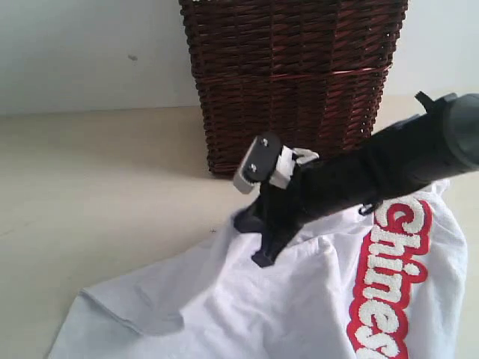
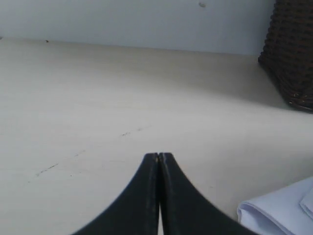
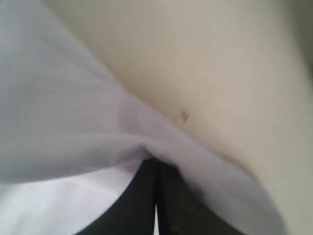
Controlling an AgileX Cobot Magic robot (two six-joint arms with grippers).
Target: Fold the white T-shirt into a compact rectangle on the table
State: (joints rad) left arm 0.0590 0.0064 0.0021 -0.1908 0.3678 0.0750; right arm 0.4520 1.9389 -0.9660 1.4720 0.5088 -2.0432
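The white T-shirt point(image 1: 247, 307) lies rumpled on the table point(image 1: 97, 179) at the lower right, its red-outlined lettering point(image 1: 389, 277) running down the right side. My right arm reaches in from the right. Its gripper point(image 1: 258, 239) is shut on a raised fold of the shirt's upper edge. In the right wrist view the white cloth point(image 3: 58, 127) drapes over the closed fingertips of the gripper point(image 3: 156, 159). My left gripper point(image 2: 159, 155) is shut and empty over bare table point(image 2: 98, 107), with a folded shirt corner point(image 2: 279, 213) beside it. The exterior view does not show the left gripper.
A dark wicker basket point(image 1: 292, 75) stands at the back against the pale wall, just behind my right wrist. Its lower corner point(image 2: 291, 54) also shows in the left wrist view. Bare table stretches to the left of the shirt.
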